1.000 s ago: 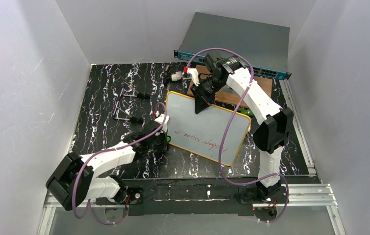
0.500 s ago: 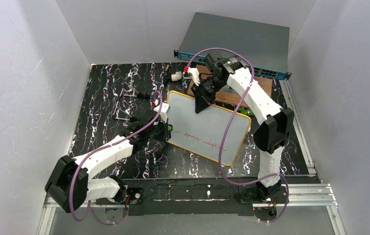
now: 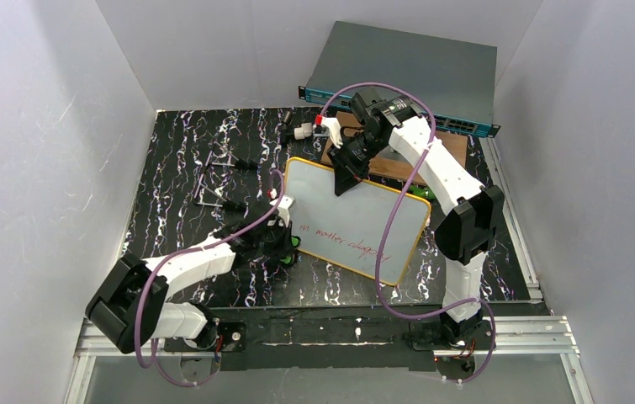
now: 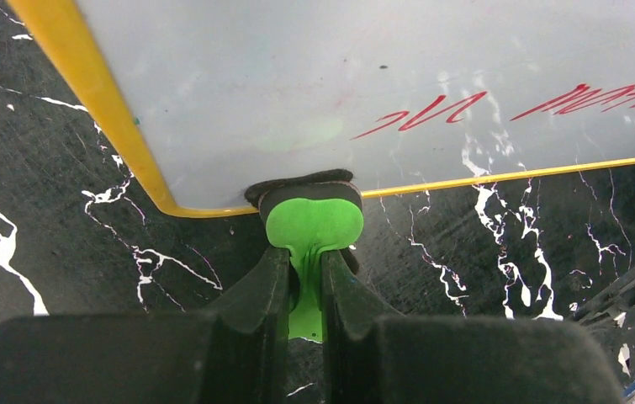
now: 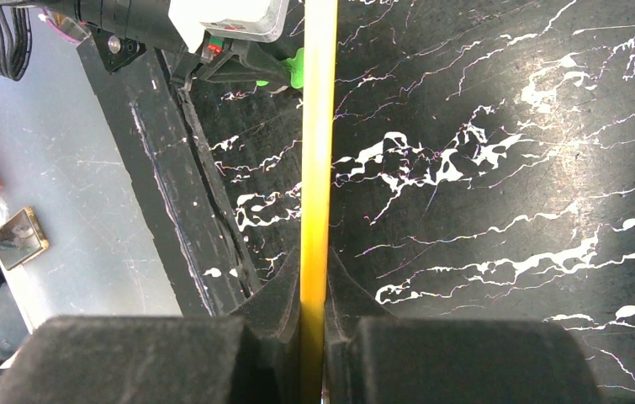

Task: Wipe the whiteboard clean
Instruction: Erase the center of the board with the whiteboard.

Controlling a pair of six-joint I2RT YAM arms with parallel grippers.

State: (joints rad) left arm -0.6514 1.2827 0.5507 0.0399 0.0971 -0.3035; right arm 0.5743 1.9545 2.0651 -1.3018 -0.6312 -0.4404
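The whiteboard, white with a yellow-orange rim, lies tilted on the black marbled table with a line of red handwriting near its near edge. My right gripper is shut on the board's far rim, seen edge-on as a yellow strip between the jaws. My left gripper is shut on a green eraser with a dark felt pad. The pad touches the board's near-left corner, left of the red writing.
A brown wooden board and a grey network switch sit behind the whiteboard. Small white parts and metal clips lie at the far left of the table. White walls close in on both sides.
My left gripper with the eraser swung toward the board's left edge, then came back down to the near-left corner. The right gripper and the board stayed still.
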